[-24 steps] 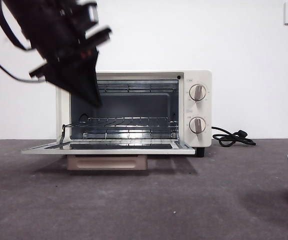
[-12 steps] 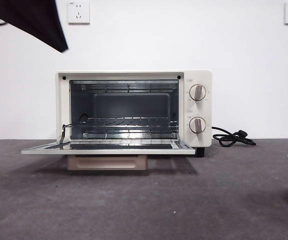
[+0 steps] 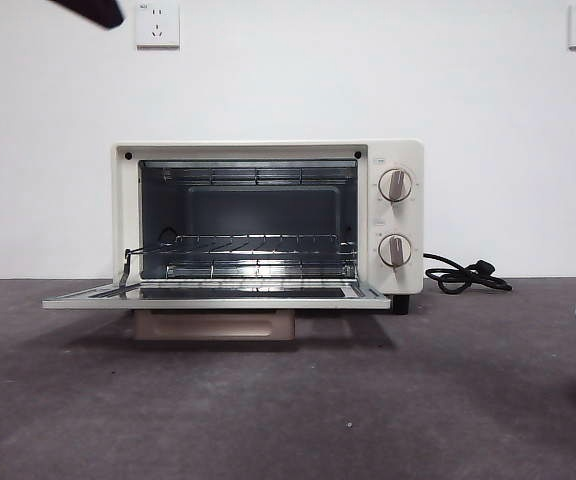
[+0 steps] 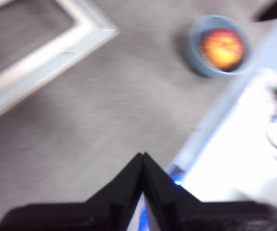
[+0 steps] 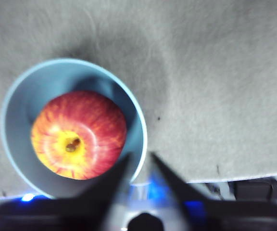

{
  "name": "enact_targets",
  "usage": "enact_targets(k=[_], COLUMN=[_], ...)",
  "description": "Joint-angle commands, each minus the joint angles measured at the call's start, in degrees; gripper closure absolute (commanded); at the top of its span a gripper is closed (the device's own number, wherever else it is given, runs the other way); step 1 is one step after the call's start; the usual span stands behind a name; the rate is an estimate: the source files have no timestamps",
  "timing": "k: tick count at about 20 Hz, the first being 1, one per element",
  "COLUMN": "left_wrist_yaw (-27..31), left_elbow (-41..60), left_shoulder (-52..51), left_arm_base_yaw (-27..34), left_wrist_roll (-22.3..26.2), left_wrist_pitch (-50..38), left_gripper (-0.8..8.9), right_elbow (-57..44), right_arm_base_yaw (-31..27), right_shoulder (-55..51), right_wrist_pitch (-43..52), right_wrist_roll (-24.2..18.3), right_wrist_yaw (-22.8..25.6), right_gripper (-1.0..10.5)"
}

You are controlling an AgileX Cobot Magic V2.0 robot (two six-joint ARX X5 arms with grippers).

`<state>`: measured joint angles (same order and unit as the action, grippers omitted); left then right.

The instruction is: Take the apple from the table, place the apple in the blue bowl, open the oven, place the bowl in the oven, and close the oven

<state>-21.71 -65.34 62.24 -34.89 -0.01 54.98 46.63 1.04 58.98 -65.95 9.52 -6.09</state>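
Lying open, oven [image 3: 268,215] door [image 3: 216,294] level.

The red-yellow apple [image 5: 78,134] sits stem-up inside the light-blue bowl [image 5: 23,96] on the grey desk [image 3: 368,400], at 4 o'clock from the cream oven [image 3: 393,215], whose door [image 3: 213,295] lies open flat.

The left gripper [image 4: 143,156] is seen with its jaws pressed together above the table [image 4: 105,110]. The apple [image 4: 222,48] is held inside the blue bowl [image 4: 197,57], near the table's edge. A corner of the oven [image 4: 56,50] door frame is shown well apart from the bowl.
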Motion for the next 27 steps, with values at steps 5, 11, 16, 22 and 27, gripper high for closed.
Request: enact_targets(k=[5,11,16,22,27], left_wrist_yaw=[-1.22,-1.22,-1.2,-1.2,-1.2], left_elbow=[0.13,0.13,0.13,0.13,0.13], left_shoulder=[-0.28,-0.76,-0.87,-0.94,-1.01], left_arm_base_yaw=[-2.99,-3.48,-3.48,-3.48,-3.48], left_wrist_roll=[0.87,1.6,1.75,1.75,1.75], left_wrist_pitch=[0.39,1.66,1.73,1.86,1.97], left_gripper=[8.19,8.19,8.19,8.19,8.19], right_elbow=[-0.66,-0.66,-0.66,-0.63,0.02], right_arm_base_yaw=[-0.09,-0.09,-0.02,0.04,0.09], right_shoulder=[3.96,8.52,14.49,18.1,17.97], right_wrist_pitch=[3.3,4.87,6.38,7.98,6.45], right_wrist_roll=[-0.7,-0.72,-1.18,-2.19,-2.14], right_wrist_yaw=[0.39,3.78,3.28,2.51,1.49], right_gripper=[6.7,6.7,7.7,9.6,9.5])
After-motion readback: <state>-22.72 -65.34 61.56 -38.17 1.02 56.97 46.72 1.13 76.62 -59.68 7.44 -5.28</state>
